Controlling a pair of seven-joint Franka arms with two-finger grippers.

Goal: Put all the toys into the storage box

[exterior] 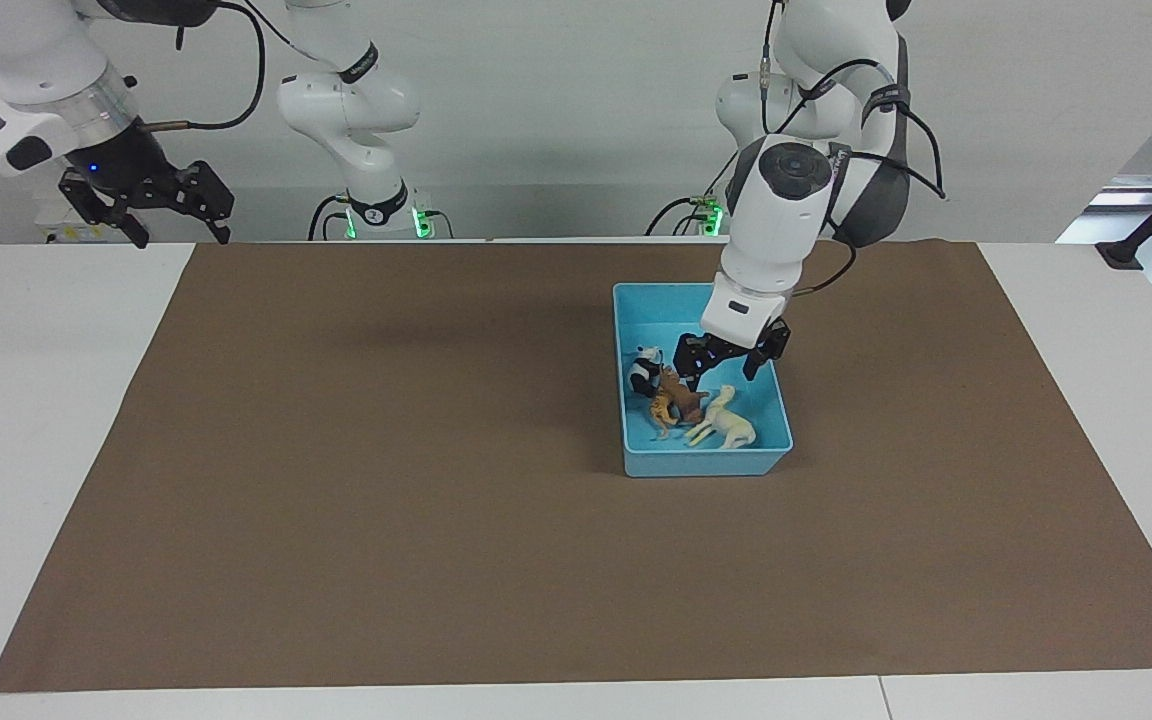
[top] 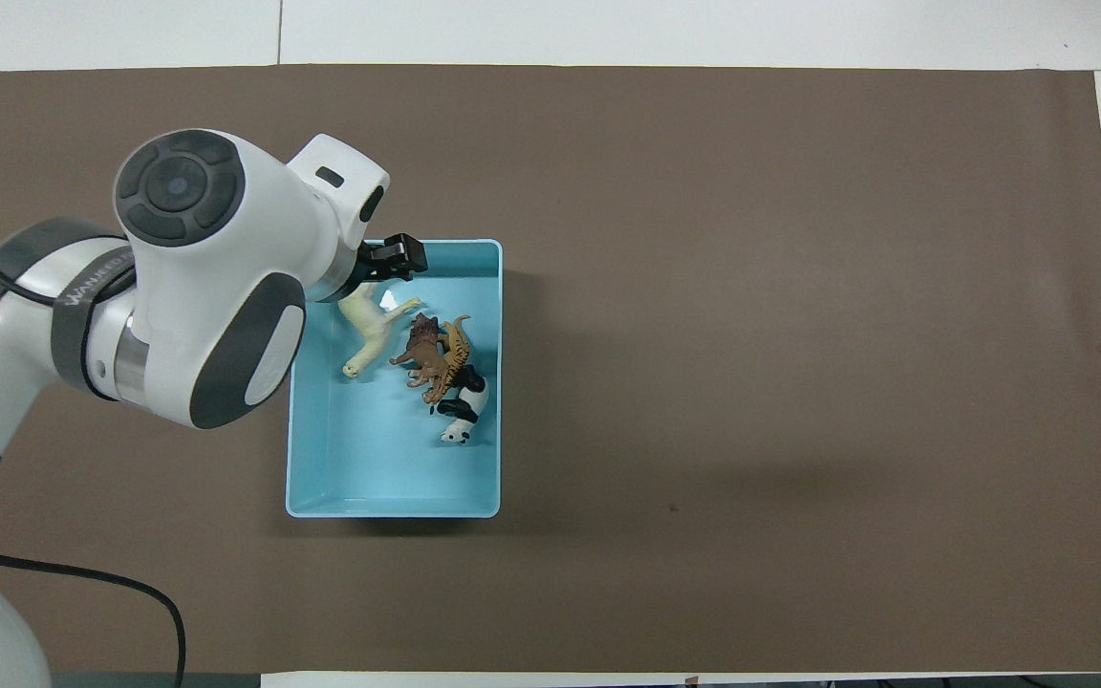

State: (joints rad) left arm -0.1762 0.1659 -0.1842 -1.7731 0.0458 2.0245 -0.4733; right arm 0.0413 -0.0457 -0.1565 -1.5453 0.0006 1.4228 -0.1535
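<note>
All four toys lie in the storage box.
Panda, lion, tiger and horse cluster inside it; the left gripper hangs over the box, fingers spread, empty; the right gripper waits raised, away from the box, also spread.

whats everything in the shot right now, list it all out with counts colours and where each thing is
storage box: 1, light blue, on the brown mat toward the left arm's end of the table
panda: 1, black and white, in the box
lion: 1, brown, in the box beside the panda
tiger: 1, orange striped, in the box, against the lion
horse: 1, cream-white, lying in the box
mat: 1, brown, covering most of the table
table: 1, white
left gripper: 1, black, open, empty, over the box just above the toys
right gripper: 1, black, open, raised at the right arm's end of the table, waiting
</note>
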